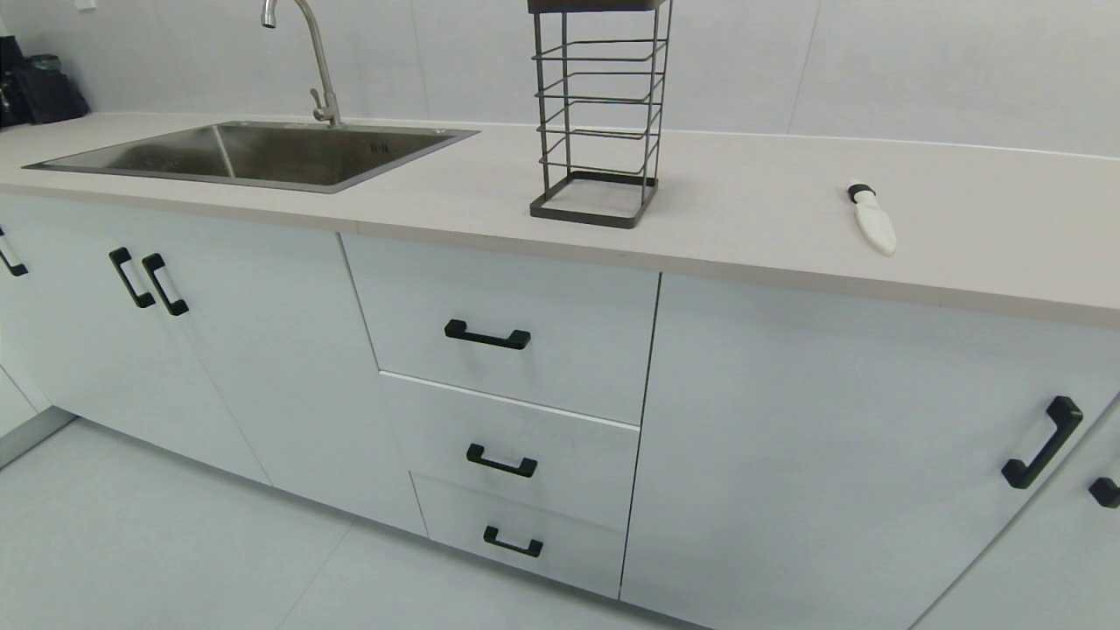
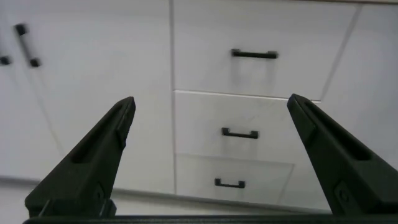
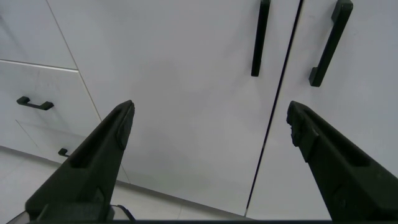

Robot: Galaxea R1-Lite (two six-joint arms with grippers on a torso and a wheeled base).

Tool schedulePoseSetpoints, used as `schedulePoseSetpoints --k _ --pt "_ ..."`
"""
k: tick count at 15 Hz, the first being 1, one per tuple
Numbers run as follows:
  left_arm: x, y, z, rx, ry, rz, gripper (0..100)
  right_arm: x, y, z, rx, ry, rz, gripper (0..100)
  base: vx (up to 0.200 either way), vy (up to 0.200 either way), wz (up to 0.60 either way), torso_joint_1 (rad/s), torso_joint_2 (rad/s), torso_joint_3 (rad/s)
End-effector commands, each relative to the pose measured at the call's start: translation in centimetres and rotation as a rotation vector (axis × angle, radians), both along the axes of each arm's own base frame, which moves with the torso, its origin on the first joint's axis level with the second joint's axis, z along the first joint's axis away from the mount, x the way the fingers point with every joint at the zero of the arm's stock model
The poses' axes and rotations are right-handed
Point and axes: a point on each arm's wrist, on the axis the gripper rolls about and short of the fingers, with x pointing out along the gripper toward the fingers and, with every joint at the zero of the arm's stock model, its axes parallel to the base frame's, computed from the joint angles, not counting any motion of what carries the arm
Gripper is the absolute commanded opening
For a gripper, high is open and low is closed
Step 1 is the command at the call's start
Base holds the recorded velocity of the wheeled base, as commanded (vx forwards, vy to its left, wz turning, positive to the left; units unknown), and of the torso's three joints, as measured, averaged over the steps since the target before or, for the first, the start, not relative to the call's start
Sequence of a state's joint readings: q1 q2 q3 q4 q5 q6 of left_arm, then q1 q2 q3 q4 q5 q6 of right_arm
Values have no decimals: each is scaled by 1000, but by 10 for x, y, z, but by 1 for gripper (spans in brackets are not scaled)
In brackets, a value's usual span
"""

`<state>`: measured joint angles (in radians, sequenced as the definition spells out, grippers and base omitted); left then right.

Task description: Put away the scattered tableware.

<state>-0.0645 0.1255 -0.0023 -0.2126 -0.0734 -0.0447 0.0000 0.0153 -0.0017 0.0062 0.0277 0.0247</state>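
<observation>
While lying flat on the pale table [image 1: 770, 201], at about three o'clock from the wire rack [image 1: 599, 114] in the head view, reads as a short white utensil [image 1: 872, 220]: smooth, tapering to a rounded tip, with a black band near the other end. Points its tip toward five o'clock and its banded end toward eleven. Cannot tell whether knife, spatula or scraper. Sits roughly midway between the back wall [image 1: 919, 70] and the table's front edge, ringed by plain table surface at every hour.

Keeps well apart from the rack, a tall black frame of thin bars, upright on a square base. Farther toward nine o'clock, a steel sink [image 1: 254, 153] sunk into the table, with a curved tap [image 1: 308, 52] at its twelve o'clock side.

Below the front edge, white fronts, all shut: three stacked drawers [image 1: 525, 297] under the rack, each with a black handle [image 1: 486, 335], and cabinet doors [image 1: 831, 420] at nine and three o'clock of them. Pale tiled floor [image 1: 175, 542] at six o'clock.

Left claw [image 2: 211, 102]: spread wide, pinching nothing, hanging in open air and facing the drawers, apart from them. Right claw [image 3: 210, 107]: spread just as wide, likewise gripping nothing, facing the seam between two cabinet doors without touching them.
</observation>
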Motion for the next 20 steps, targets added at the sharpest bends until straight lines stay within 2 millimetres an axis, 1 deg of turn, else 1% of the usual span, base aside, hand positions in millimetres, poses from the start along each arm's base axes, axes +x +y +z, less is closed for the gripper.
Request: schedulePoseSetpoints --k 1,2,3,4,5,7,8,11,13,15,16,17,20 --pt "-10 0 -20 7 57 89 100 0 0 0 0 2 -2 100 0 0 0 0 0 0" --pt "-10 1 -17 -6 24 138 100 0 0 0 0 2 1 100 0 0 0 0 0 0" --pt "-10 3 -18 -3 28 227 100 0 0 0 0 2 0 100 0 0 0 0 0 0" --pt "-10 4 -18 1 31 278 100 0 0 0 0 2 1 100 0 0 0 0 0 0" --pt "-11 4 -18 16 35 287 100 0 0 0 0 2 0 100 0 0 0 0 0 0" --pt "-10 2 -18 19 39 173 100 0 0 0 0 2 0 100 0 0 0 0 0 0" --pt "-10 1 -18 8 38 143 100 0 0 0 0 2 1 100 0 0 0 0 0 0" --pt "-10 1 -18 5 26 138 100 0 0 0 -2 2 -2 100 0 0 0 0 0 0" --pt "-10 2 -18 34 29 188 100 0 0 0 -2 2 -3 100 0 0 0 0 0 0" --pt "-8 1 -18 66 77 146 100 0 0 0 -2 2 -2 100 0 0 0 0 0 0" --pt "-7 1 -22 57 110 126 100 0 0 0 0 2 -2 100 0 0 0 0 0 0" --pt "-8 0 -24 60 107 92 100 0 0 0 -2 2 -2 100 0 0 0 0 0 0" --pt "-10 0 -25 59 87 93 100 0 0 0 -2 3 -2 100 0 0 0 0 0 0"
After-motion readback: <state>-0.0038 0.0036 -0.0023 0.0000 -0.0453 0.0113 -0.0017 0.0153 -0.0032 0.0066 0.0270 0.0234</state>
